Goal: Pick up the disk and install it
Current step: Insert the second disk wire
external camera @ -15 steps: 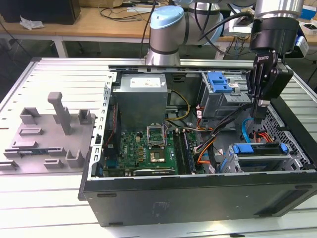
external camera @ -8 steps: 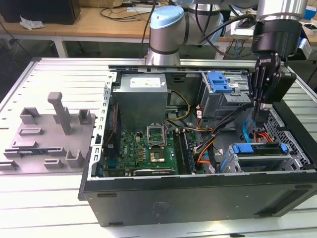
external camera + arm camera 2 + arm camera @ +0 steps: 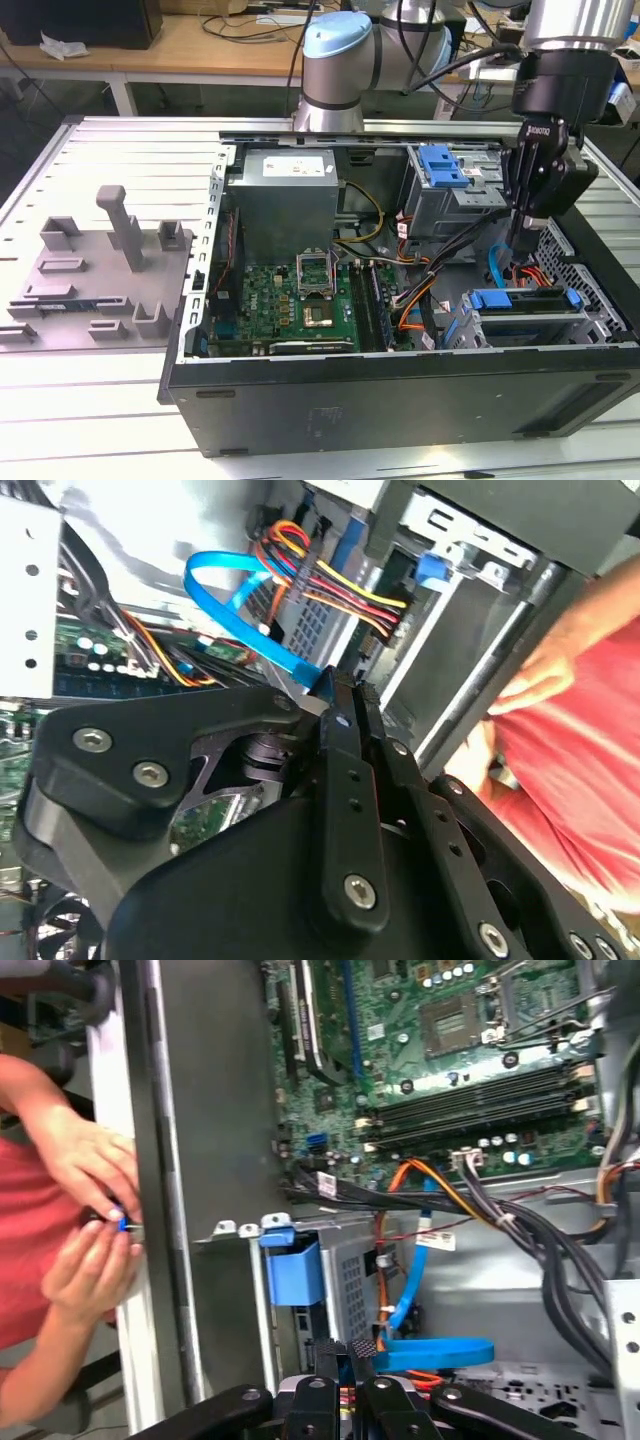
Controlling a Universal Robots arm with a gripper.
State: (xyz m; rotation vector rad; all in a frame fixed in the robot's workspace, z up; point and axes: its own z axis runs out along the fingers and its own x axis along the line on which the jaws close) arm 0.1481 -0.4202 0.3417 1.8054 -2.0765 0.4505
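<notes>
The disk (image 3: 522,300), a grey drive framed by a blue carrier bracket, lies flat in the drive bay at the front of the open computer case (image 3: 400,400), on the exterior view's right. My gripper (image 3: 520,248) hangs tilted just above the bay's back edge. In both wrist views its black fingers (image 3: 345,695) (image 3: 345,1348) are pressed together. A flat blue data cable (image 3: 235,590) (image 3: 432,1352) runs up to the fingertips; I cannot tell whether it is pinched.
A person's hands (image 3: 90,1210) in red clothing (image 3: 590,740) hold a small blue part just outside the case wall. Orange, yellow and black wire bundles (image 3: 330,585) cross beside the bay. A grey fixture (image 3: 110,260) with posts stands on the exterior view's left.
</notes>
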